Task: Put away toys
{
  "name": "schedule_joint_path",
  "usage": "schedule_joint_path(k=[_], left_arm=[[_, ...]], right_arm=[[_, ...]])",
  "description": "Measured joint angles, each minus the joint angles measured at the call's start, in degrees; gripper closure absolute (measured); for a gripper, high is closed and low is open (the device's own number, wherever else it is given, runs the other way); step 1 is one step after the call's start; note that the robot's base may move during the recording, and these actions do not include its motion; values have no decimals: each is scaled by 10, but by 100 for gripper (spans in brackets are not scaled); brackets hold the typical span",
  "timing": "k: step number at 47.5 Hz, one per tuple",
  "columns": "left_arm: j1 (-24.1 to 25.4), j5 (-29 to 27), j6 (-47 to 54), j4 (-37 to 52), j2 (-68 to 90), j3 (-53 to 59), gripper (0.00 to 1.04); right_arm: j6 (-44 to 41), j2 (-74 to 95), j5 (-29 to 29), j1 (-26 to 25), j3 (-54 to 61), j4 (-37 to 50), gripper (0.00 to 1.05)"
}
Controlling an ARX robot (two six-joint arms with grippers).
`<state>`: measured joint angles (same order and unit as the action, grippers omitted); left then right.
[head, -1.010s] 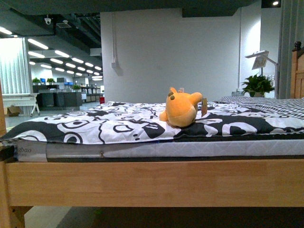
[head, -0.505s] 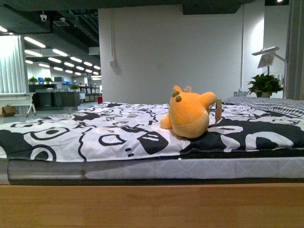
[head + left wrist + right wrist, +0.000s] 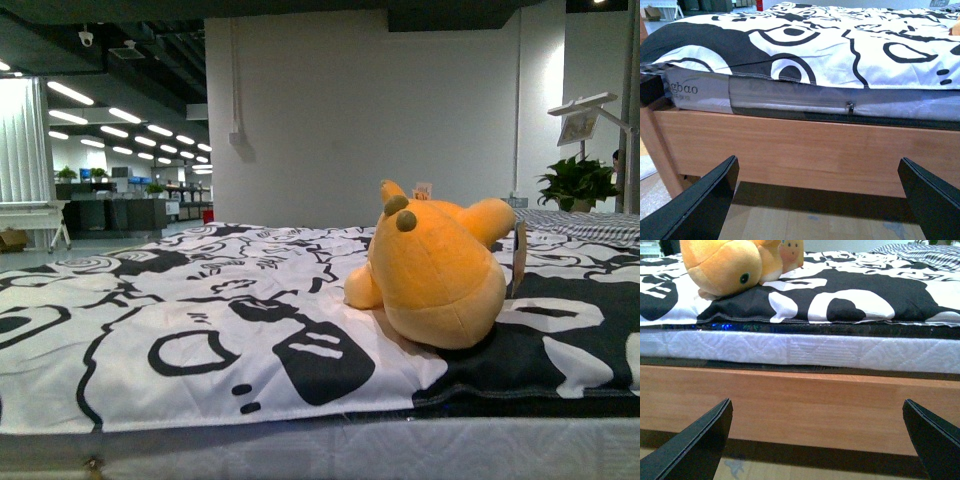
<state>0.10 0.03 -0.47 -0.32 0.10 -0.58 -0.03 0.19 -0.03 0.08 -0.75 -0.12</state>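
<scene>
lying on the black-and-white patterned bedspread [image 3: 180, 330], the plush toy [image 3: 435, 275] shows at about four o'clock from the middle of the front view, close to the near edge of the bed. it is soft and orange-yellow, with a rounded, bulging body that goes paler towards its underside. two small olive-brown nubs stand at its eleven o'clock side, a stubby paw pokes out at eight o'clock, and a fatter rounded lobe sticks up at one o'clock. a paper tag [image 3: 519, 262] hangs just beside it at three o'clock. in the right wrist view the same toy [image 3: 725, 265] shows one small dark eye, and the tag carries a little cartoon figure. the toy rests partly on a black patch of the cover.

the left gripper [image 3: 817, 162] is spread wide with nothing between its dark fingers; it faces the wooden bed frame [image 3: 790, 150], below the zipped mattress [image 3: 790, 97]. the right gripper [image 3: 817, 402] is likewise spread wide and bare, pointing at the frame beneath the toy, well apart from it. a potted plant [image 3: 578, 185] stands far behind at two o'clock.
</scene>
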Motion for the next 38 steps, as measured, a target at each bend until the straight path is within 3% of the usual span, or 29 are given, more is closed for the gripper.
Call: schedule_joint_path(k=[16, 21, 27, 38], left_arm=[[0, 1, 0, 0, 0, 0, 6], [0, 1, 0, 0, 0, 0, 6], [0, 0, 0, 0, 0, 0, 6], [0, 0, 0, 0, 0, 0, 6]], right_arm=[[0, 0, 0, 0, 0, 0, 0], [52, 33, -116, -42, -9, -21, 0], [87, 109, -162, -86, -29, 49, 0], [99, 270, -172, -117, -101, 195, 0]])
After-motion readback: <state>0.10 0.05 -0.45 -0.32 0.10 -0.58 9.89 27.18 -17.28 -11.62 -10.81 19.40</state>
